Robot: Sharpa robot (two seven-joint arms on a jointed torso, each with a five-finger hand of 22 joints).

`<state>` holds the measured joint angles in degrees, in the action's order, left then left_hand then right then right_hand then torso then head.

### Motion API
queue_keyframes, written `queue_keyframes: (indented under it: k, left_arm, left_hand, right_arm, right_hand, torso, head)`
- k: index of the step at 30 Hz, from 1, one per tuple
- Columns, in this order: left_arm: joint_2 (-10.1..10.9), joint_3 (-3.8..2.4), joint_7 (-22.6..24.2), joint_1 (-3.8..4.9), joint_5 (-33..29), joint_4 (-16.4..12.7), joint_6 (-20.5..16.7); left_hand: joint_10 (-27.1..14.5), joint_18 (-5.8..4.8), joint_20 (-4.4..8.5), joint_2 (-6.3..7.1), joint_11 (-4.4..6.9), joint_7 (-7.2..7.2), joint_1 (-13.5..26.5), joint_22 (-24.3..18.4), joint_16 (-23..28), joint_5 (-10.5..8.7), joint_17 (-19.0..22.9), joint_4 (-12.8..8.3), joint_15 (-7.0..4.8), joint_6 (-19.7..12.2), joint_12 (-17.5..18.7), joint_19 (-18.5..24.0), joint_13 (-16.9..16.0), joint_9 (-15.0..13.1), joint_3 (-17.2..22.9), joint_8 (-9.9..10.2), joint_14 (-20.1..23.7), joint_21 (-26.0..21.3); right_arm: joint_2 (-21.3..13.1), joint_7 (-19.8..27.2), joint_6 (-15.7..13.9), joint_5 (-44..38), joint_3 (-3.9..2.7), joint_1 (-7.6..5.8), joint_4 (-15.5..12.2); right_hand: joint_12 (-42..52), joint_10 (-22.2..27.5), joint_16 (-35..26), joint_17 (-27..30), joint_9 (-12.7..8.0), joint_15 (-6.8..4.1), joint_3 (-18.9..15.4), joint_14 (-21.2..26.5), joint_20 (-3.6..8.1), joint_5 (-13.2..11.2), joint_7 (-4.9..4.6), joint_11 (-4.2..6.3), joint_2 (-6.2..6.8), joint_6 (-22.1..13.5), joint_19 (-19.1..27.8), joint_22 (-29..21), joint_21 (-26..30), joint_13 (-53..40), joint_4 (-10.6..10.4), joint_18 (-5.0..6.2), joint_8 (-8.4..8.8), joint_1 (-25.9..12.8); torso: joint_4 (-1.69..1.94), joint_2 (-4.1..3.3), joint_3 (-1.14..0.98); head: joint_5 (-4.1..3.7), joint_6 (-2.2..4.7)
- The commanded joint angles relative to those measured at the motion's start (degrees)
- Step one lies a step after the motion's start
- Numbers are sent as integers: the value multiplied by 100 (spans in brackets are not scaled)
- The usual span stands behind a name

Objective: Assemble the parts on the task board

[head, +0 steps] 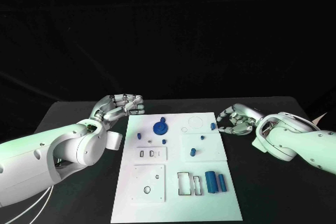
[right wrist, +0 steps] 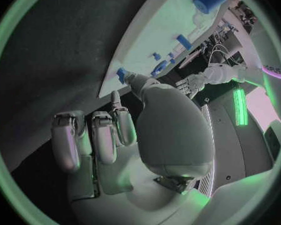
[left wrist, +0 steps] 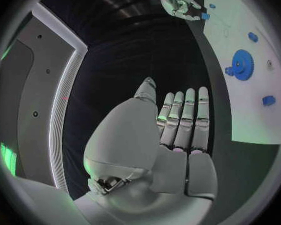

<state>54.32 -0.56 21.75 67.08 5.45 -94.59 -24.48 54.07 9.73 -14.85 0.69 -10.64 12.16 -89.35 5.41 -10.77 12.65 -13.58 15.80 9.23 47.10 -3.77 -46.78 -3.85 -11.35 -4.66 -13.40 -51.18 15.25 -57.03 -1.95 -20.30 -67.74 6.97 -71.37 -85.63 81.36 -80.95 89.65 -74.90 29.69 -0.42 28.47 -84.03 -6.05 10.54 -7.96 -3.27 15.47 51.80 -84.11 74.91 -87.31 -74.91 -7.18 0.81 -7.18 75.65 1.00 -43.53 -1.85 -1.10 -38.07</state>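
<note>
The task board (head: 178, 195) lies flat in the middle of the black table (head: 280, 185), running away from me, with my two hands at its far corners. My left hand (head: 119, 107) hovers just beside the far left edge, fingers curled inward, grasping nothing that I can see. My right hand (head: 234, 121) sits at the far right edge; in the right wrist view its thumb tip is just short of a small blue piece (right wrist: 121, 75) at the board's rim. My judgement: the work is early, at the pick-up of a first part. The blue gear (head: 160, 127) stands at the far left of the board, the two blue cylinders (head: 215, 181) lie near the near right corner beside the rectangular slots (head: 189, 183), and small blue pegs (head: 193, 150) dot the middle. The next move calls for a secure pinch, then a carry to the matching recess; the pegs stand close along that path.
</note>
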Motion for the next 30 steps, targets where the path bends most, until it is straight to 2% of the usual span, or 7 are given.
queue_keyframes:
  k: [1,10,11,15,30]
  left_arm:
    - [-22,-3,53,0,-8,6,119]
    - [-29,-3,50,-1,-8,25,128]
    - [-27,-3,49,-1,-8,25,129]
    - [-21,-3,48,-1,-8,23,129]
    - [-11,-3,33,-1,-8,24,137]
  left_hand:
    - [-32,48,-23,-55,-3,77,-5,-5,30,-35,-5,1,-4,-42,10,4,0,-9,-26,29,34,-24]
    - [-32,48,-25,-60,-1,74,-13,-9,37,-36,-10,-3,-4,-42,8,5,0,-12,-27,30,34,-28]
    - [-32,48,-25,-60,-1,74,-13,-9,37,-36,-10,-3,-4,-42,8,5,0,-12,-27,30,34,-28]
    - [-32,48,-25,-60,-1,74,-13,-9,37,-36,-10,-3,-4,-42,8,5,0,-12,-27,30,34,-28]
    - [-32,48,-25,-60,-1,74,-13,-9,37,-36,-10,-3,-4,-42,8,5,0,-12,-27,30,34,-28]
  right_arm:
    - [83,188,145,122,-1,41,100]
    - [303,135,15,100,0,159,293]
    - [320,128,-5,101,0,165,309]
    - [374,103,-74,108,0,177,348]
    - [472,60,-188,131,0,185,402]
  right_hand:
    - [-11,-11,35,-1510,-15,12,-2,-597,16,40,-18,-26,16,-17,-382,1329,-11,-543,43,-1,31,50]
    - [11,-31,35,-1510,-36,22,18,-597,8,73,-31,-37,19,-46,-394,1340,-24,-564,79,-5,50,67]
    - [11,-31,35,-1510,-36,22,18,-597,8,73,-31,-37,19,-46,-394,1340,-24,-564,79,-5,50,67]
    - [28,-50,35,-1510,-44,28,29,-597,3,87,-43,-46,0,-46,-407,1351,-40,-580,76,-11,53,52]
    - [83,-109,35,-1510,-61,50,63,-597,-14,99,-68,-70,-55,-8,-430,1371,-67,-632,61,-19,41,-2]
  torso:
    - [9,-4,-1]
    - [6,-5,8]
    - [-3,-2,10]
    - [-5,-3,13]
    - [-10,1,4]
  head:
    - [11,6]
    - [27,-18]
    - [24,-21]
    - [35,-24]
    - [50,-20]
